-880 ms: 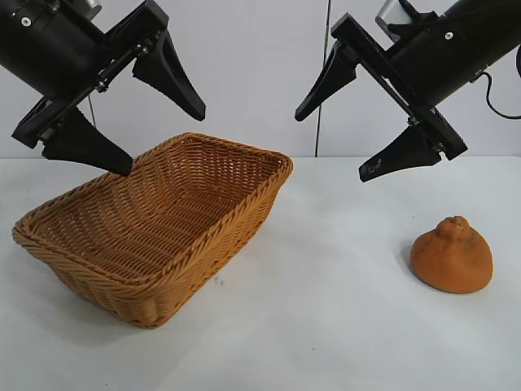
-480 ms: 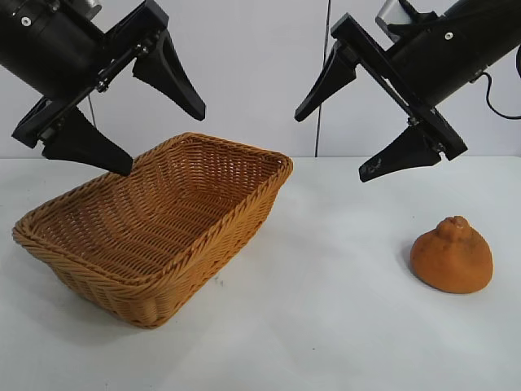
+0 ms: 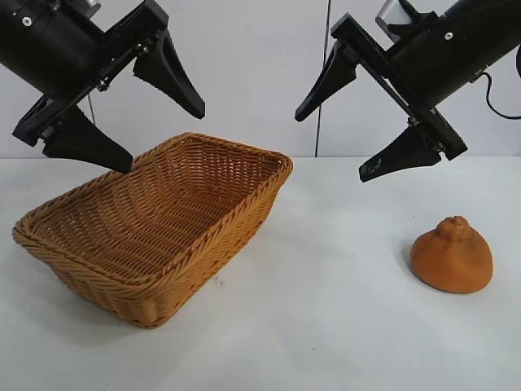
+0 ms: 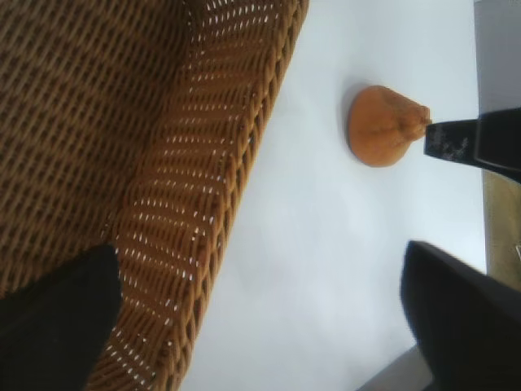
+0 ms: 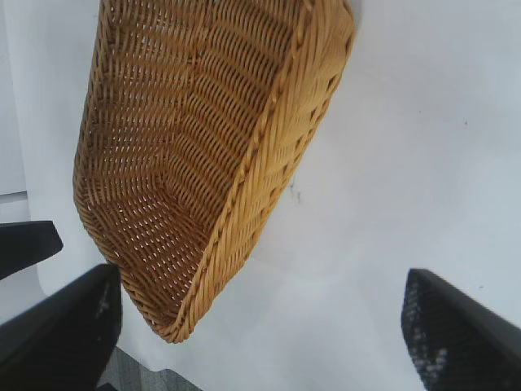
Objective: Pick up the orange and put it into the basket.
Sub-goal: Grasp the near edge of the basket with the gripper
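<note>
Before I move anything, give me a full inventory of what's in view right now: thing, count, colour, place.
basket: one, tan-orange wicker, empty, on the table's left side.
orange: one, dull orange, knobby top up, on the table at the right, well apart from the basket.
table: one, white, under both things.
wall: pale panels behind the table.
left gripper: one, black, open, held in the air over the basket's far left edge.
right gripper: one, black, open, held in the air between basket and orange, above and left of the orange, touching nothing.
</note>
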{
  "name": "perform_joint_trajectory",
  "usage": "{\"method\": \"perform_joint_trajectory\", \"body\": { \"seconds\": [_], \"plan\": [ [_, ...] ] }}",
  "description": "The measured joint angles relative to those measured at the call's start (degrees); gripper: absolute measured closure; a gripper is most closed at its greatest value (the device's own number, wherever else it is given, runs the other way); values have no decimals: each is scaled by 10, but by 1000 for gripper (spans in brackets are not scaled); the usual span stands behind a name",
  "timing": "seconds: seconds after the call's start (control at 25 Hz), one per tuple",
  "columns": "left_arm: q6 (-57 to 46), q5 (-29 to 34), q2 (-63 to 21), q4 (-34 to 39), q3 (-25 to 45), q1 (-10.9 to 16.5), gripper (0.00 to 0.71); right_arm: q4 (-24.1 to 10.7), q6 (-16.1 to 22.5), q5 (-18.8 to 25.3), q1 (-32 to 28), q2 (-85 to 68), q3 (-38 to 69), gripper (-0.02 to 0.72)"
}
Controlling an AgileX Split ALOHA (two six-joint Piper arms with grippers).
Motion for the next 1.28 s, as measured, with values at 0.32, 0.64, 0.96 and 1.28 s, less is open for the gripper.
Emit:
{"method": "perform_joint_trajectory", "body": {
  "seconds": [0.32, 0.64, 0.96, 1.28],
  "plan": [
    [-42, 49, -40, 39, 0, 58, 47, 0, 0, 0, 0, 0, 0, 65],
    [-363, 96, -93, 284, 2, 23, 47, 0, 0, -5, 0, 0, 0, 64],
    [-707, 61, -93, 468, 49, -29, 47, 0, 0, -7, 0, 0, 0, 64],
    [-759, 15, -31, 432, 80, -29, 47, 0, 0, -8, 0, 0, 0, 64]
  ]
}}
